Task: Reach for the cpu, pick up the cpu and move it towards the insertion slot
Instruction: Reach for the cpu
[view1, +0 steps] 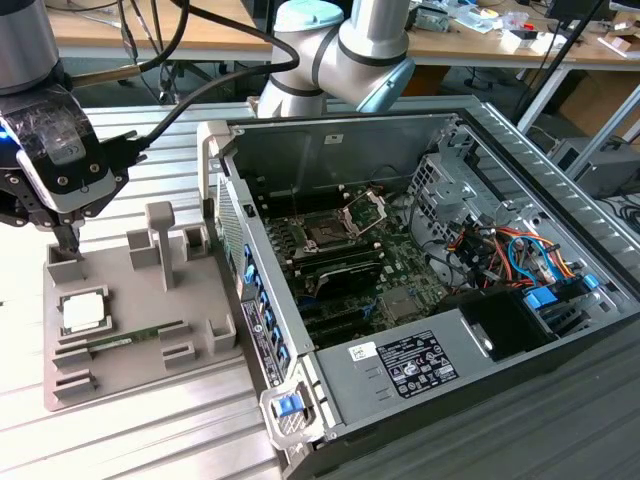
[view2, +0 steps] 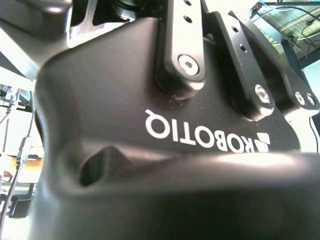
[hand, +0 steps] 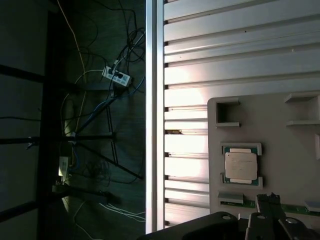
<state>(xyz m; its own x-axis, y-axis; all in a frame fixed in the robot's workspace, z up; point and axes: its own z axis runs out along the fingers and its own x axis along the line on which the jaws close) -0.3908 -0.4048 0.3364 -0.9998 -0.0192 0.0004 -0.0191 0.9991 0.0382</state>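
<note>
The cpu (view1: 83, 312) is a small square chip with a pale silvery top, lying flat in a holder on a grey fixture plate (view1: 150, 375) at the exterior view's left. In the first wrist view the cpu (hand: 240, 166) sits between two grey brackets. My gripper (view1: 68, 240) hangs just above the plate's far corner, a short way from the cpu and not touching it. The insertion slot (view1: 325, 233) is a dark square socket on the motherboard inside the open computer case, with its silver retention frame (view1: 365, 210) flipped up.
A long green memory stick (view1: 135, 340) lies on the fixture plate beside the cpu, among upright grey posts (view1: 160, 240). The open case wall (view1: 250, 300) stands between the plate and the motherboard. Cables and drive bays (view1: 500, 250) fill the case's right side. The slatted table edge (hand: 155, 120) runs past the plate.
</note>
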